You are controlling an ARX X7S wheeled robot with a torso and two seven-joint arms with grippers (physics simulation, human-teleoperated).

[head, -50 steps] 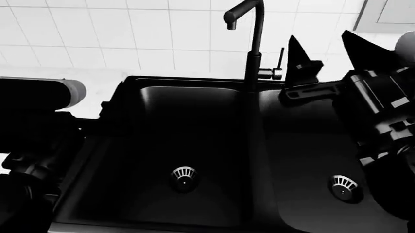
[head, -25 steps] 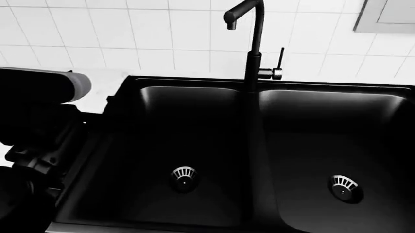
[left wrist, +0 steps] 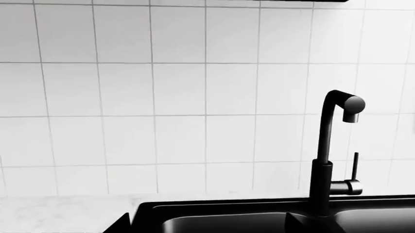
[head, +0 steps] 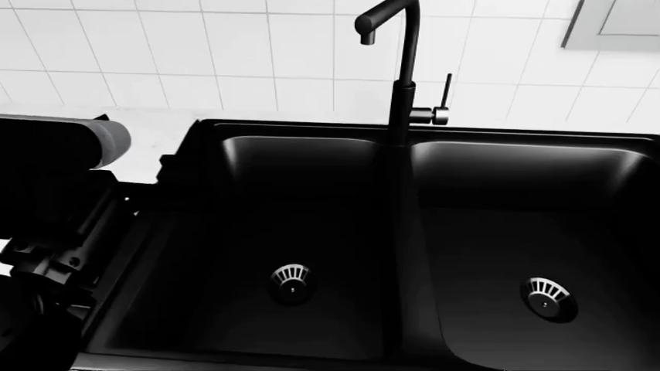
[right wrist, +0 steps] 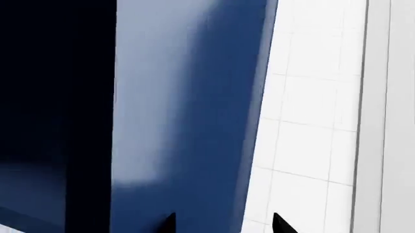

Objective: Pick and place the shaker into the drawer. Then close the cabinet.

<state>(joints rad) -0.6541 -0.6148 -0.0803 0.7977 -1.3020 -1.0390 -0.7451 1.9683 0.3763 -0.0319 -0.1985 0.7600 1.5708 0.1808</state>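
Right hand [right wrist: 224, 224]: fingertips apart, empty | against navy cabinet [right wrist: 188, 121] | left hand: beside sink | shaker: unseen

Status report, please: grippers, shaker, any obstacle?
Right gripper open, empty, facing a navy panel. Left gripper beside the sink. Shaker and drawer not visible. Head view shows the black sink, faucet, tiled wall and left arm.
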